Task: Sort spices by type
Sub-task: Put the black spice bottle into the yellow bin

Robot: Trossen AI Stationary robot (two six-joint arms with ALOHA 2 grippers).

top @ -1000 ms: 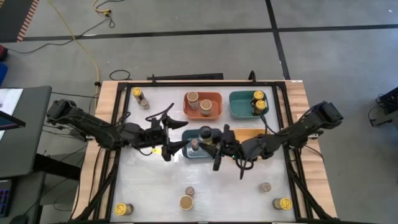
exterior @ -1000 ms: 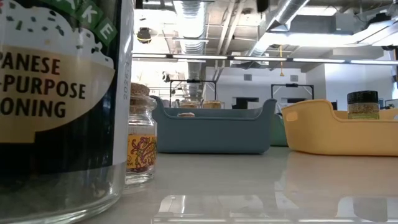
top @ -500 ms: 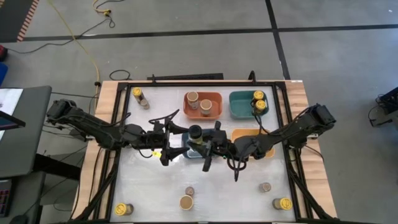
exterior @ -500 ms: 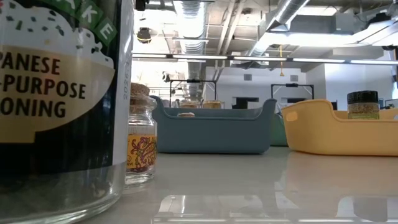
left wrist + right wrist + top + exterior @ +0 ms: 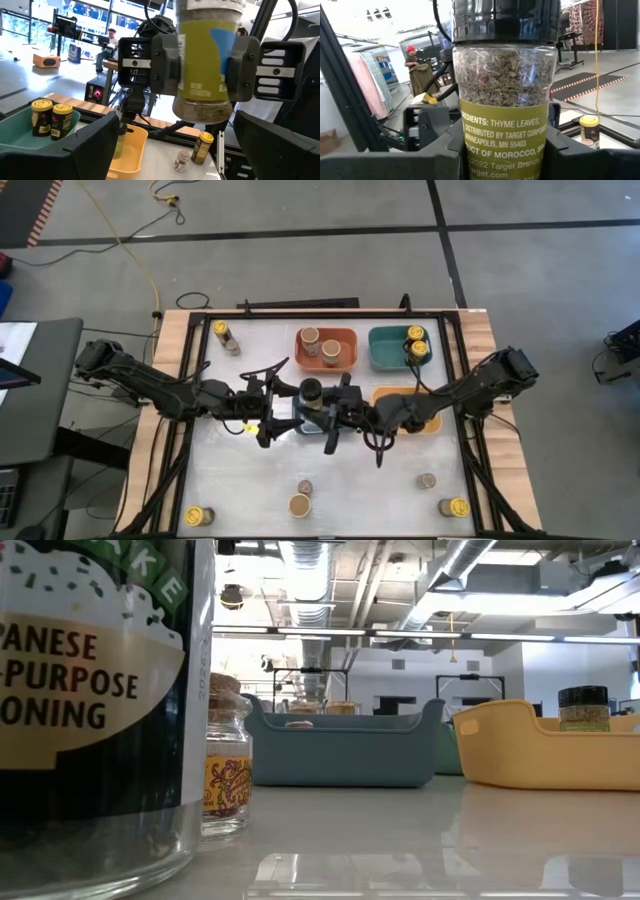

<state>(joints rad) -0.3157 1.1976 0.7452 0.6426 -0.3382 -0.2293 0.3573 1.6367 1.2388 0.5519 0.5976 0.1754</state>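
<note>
The right end effector is clamped on a dark-topped thyme jar and holds it upright in the air above the blue bin at mid-desk, while the left end effector faces it from just beside with its fingers spread wide and nothing between them. In the left wrist view the jar sits squarely gripped by the right arm's pads, framed by the left arm's own open fingers. This reads as a handover or a drop into the blue bin; which of the two cannot be told. Either way the next move calls for care: the left fingers would have to close around the jar's body without knocking the right arm's pads, or the right arm must lower the jar inside the bin's walls before letting go. Room is tight here, with both wrists crowded over the bin, the yellow bin close on the right arm's side, and the orange bin and teal bin just beyond. The near half of the desk is roomier, holding only a few scattered jars.
</note>
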